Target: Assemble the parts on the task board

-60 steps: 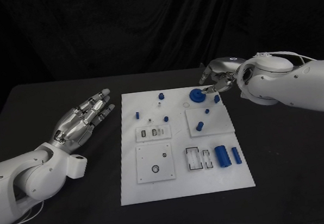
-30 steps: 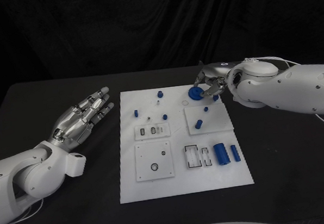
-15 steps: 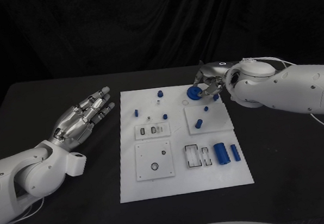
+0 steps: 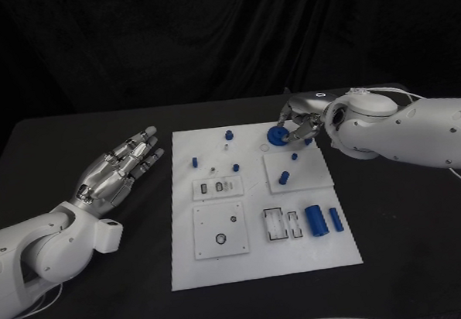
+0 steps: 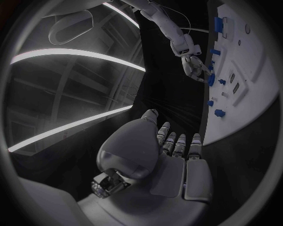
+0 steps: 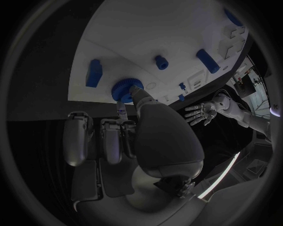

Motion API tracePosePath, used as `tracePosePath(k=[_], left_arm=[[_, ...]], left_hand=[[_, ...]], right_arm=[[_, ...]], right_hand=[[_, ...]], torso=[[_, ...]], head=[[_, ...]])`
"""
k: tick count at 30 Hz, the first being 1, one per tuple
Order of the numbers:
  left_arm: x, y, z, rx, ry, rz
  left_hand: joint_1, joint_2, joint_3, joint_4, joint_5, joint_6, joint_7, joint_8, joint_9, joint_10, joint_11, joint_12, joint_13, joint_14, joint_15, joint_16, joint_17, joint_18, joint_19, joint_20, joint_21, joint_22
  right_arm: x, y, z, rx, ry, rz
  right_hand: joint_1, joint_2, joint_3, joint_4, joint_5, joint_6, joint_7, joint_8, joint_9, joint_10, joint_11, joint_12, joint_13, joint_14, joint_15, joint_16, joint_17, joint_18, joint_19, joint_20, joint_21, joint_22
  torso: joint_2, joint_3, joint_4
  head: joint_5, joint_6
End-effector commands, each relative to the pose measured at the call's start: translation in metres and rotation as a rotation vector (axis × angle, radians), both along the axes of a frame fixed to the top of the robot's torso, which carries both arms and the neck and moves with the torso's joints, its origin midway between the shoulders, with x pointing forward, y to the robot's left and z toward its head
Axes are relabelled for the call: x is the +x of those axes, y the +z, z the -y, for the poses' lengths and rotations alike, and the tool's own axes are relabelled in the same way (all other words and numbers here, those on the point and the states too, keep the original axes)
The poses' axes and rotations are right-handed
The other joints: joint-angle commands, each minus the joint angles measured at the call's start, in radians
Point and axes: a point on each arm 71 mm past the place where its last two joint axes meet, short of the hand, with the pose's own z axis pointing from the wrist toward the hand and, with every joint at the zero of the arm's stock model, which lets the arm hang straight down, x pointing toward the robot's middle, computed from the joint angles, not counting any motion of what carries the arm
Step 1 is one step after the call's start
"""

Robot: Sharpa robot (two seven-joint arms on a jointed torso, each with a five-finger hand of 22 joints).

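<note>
My right hand (image 4: pixel 303 122) pinches a round blue gear (image 4: pixel 278 134) between thumb and a fingertip (image 6: pixel 137 92), holding it over the far right corner of the white task board (image 4: pixel 264 258), just beside a small blue peg (image 6: pixel 160 61). My left hand (image 4: pixel 119 169) hovers off the board's left edge, palm sideways, fingers straight and slightly spread, holding nothing.
</note>
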Motion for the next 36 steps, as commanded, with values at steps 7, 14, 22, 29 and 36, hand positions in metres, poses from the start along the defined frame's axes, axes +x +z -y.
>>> tracePosePath(k=[7, 14, 22, 29, 36], left_arm=[[-0.002, 0.011, -0.002, -0.102, 0.010, 0.124], [-0.001, 0.010, 0.000, -0.104, 0.005, 0.123], [-0.001, 0.009, 0.001, -0.103, 0.003, 0.120], [0.000, 0.008, 0.004, -0.101, -0.002, 0.117], [0.000, 0.008, 0.005, -0.100, -0.005, 0.113]], left_hand=[[0.001, -0.004, 0.008, -0.002, 0.000, -0.002, 0.001, -0.002, 0.000, -0.001, 0.005, -0.002, -0.001, 0.000, 0.007, -0.007, -0.002, 0.010, -0.002, 0.009, -0.004, -0.001], [0.001, -0.005, 0.010, -0.003, 0.000, -0.002, 0.001, -0.002, 0.000, -0.001, 0.006, -0.002, -0.001, 0.000, 0.009, -0.007, -0.002, 0.010, -0.002, 0.010, -0.004, -0.001], [0.000, -0.005, 0.010, -0.003, 0.000, -0.004, 0.001, -0.002, -0.001, -0.001, 0.006, -0.003, -0.001, 0.000, 0.010, -0.007, -0.002, 0.010, -0.002, 0.011, -0.004, -0.001], [0.000, -0.005, 0.011, -0.003, 0.000, -0.003, 0.001, -0.002, 0.000, -0.001, 0.006, -0.002, -0.001, 0.000, 0.010, -0.007, -0.002, 0.010, -0.002, 0.011, -0.004, -0.001], [0.000, -0.006, 0.011, -0.003, 0.000, -0.002, 0.002, -0.002, 0.000, -0.001, 0.006, -0.002, -0.001, 0.000, 0.011, -0.007, -0.002, 0.009, -0.002, 0.012, -0.004, -0.001]], right_arm=[[-0.009, 0.029, -0.017, 0.045, 0.056, 0.081], [-0.013, 0.036, -0.038, 0.045, 0.109, 0.072], [-0.009, 0.033, -0.066, 0.030, 0.157, 0.053], [-0.005, 0.029, -0.090, 0.026, 0.191, 0.048], [-0.001, 0.019, -0.105, -0.002, 0.207, 0.008]], right_hand=[[-0.002, 0.009, -0.008, 0.000, 0.024, 0.031, -0.027, 0.106, 0.171, 0.104, -0.005, 0.003, 0.263, 0.106, -0.008, 0.003, 0.263, 0.000, 0.010, -0.003, 0.006, 0.144], [-0.002, 0.009, -0.008, 0.000, 0.027, 0.031, -0.027, 0.108, 0.173, 0.104, -0.005, 0.003, 0.263, 0.106, -0.008, 0.003, 0.263, -0.001, 0.012, -0.003, 0.007, 0.146], [-0.002, 0.007, -0.008, -0.001, 0.026, 0.023, -0.024, 0.106, 0.175, 0.104, -0.004, 0.003, 0.263, 0.106, -0.008, 0.003, 0.263, -0.001, 0.013, -0.004, 0.008, 0.147], [-0.003, 0.004, -0.008, 0.000, 0.020, 0.005, -0.020, 0.097, 0.175, 0.104, -0.001, 0.003, 0.263, 0.106, -0.006, 0.003, 0.263, -0.001, 0.014, -0.003, 0.008, 0.148], [-0.005, 0.004, -0.008, 0.001, 0.010, -0.002, -0.017, 0.090, 0.175, 0.104, 0.001, 0.003, 0.263, 0.106, -0.004, 0.003, 0.263, -0.001, 0.012, -0.002, 0.005, 0.146]], torso=[[0.000, -0.0001, 0.0002], [0.000, -0.0001, 0.0007], [0.000, -0.0004, 0.0006], [0.001, 0.0000, 0.0011], [0.002, -0.0003, 0.0020]], head=[[0.001, 0.002], [0.000, 0.002], [-0.002, 0.003], [-0.004, -0.001], [-0.004, -0.006]])
